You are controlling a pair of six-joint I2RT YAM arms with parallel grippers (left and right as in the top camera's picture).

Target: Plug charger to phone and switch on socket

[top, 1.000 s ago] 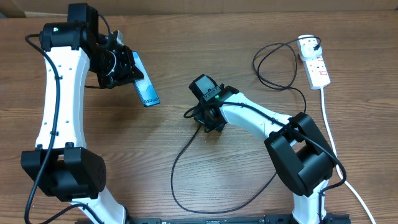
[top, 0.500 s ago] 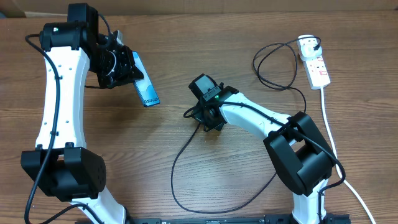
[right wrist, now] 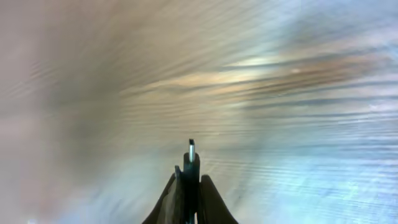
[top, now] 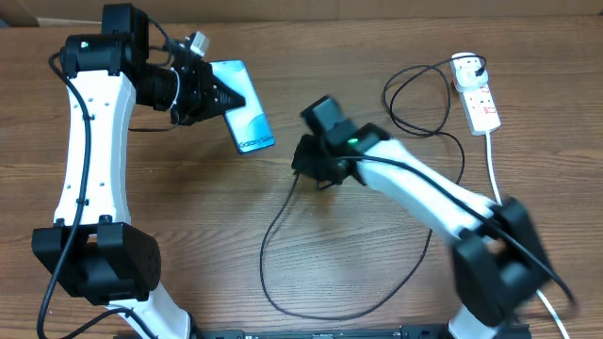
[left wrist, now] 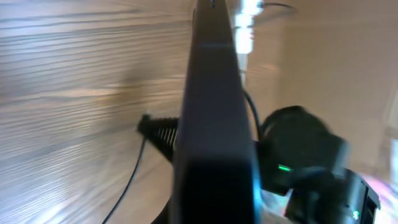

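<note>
My left gripper point(top: 209, 94) is shut on one long side of the phone point(top: 247, 119) and holds it above the table, screen up, its lettered end pointing to the front. In the left wrist view the phone point(left wrist: 214, 112) shows edge-on as a dark bar. My right gripper point(top: 303, 162) is shut on the charger's connector tip point(right wrist: 191, 160), which sticks out between the fingers point(right wrist: 189, 186). The black charger cable point(top: 273, 235) loops over the table. Its plug point(top: 468, 66) sits in the white socket strip point(top: 479, 102) at the far right. The right arm is motion-blurred.
The strip's thick white cord point(top: 504, 202) runs down the right side to the table's front edge. A loop of black cable point(top: 415, 99) lies left of the strip. The right arm point(left wrist: 311, 162) shows beyond the phone in the left wrist view.
My left gripper has turned and carried the phone right, its screen now facing up. My right arm has risen and shifted up and right with the connector tip, blurred by motion.
</note>
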